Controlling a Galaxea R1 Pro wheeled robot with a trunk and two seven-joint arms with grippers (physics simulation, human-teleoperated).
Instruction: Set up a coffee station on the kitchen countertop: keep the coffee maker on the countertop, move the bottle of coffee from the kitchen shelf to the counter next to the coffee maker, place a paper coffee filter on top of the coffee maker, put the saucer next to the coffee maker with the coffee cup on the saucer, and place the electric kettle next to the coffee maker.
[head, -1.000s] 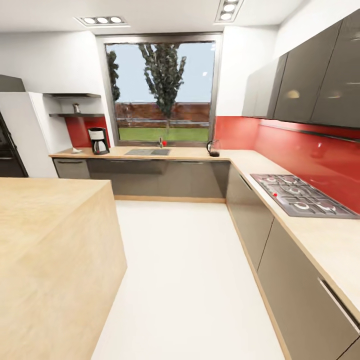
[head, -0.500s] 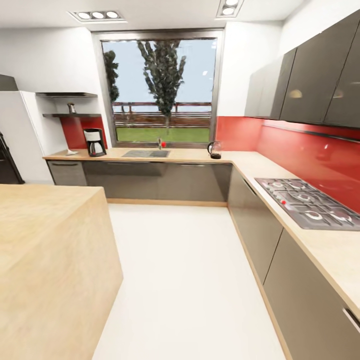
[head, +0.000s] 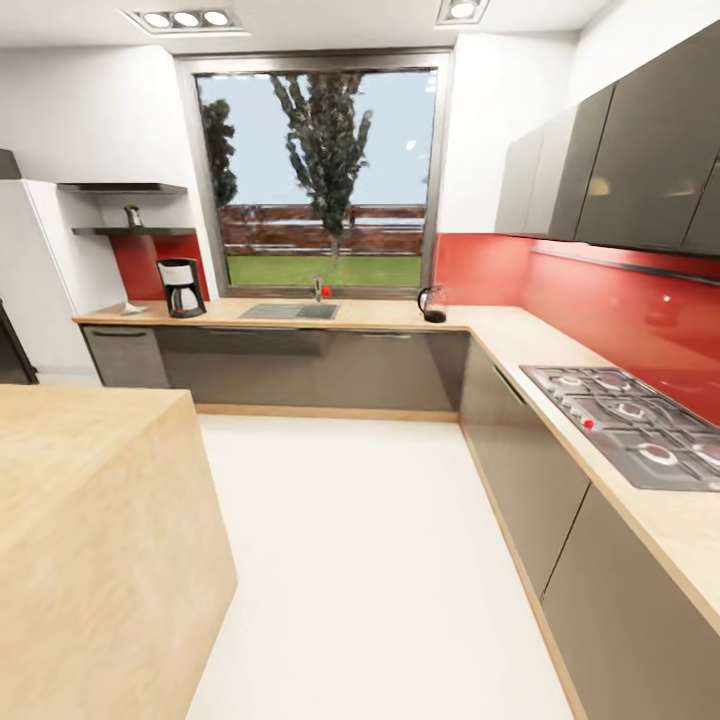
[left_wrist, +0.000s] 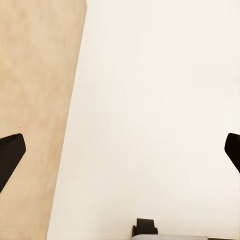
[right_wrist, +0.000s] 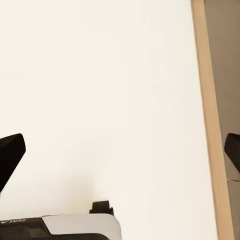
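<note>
White kitchen floor (head: 370, 560) under both arms. Left gripper (left_wrist: 120, 150) and right gripper (right_wrist: 120, 150): fingers spread wide, empty. Far worktop (head: 400, 318): coffee maker (head: 181, 287) far left, electric kettle (head: 432, 303) well apart at right. Bottle of coffee (head: 133, 215) on the kitchen shelf (head: 135, 231). Judged: nothing moved yet.

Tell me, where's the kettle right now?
In the head view, the electric kettle stands on the kitchen countertop near its far corner, right of the sink and window, against the red backsplash.
</note>
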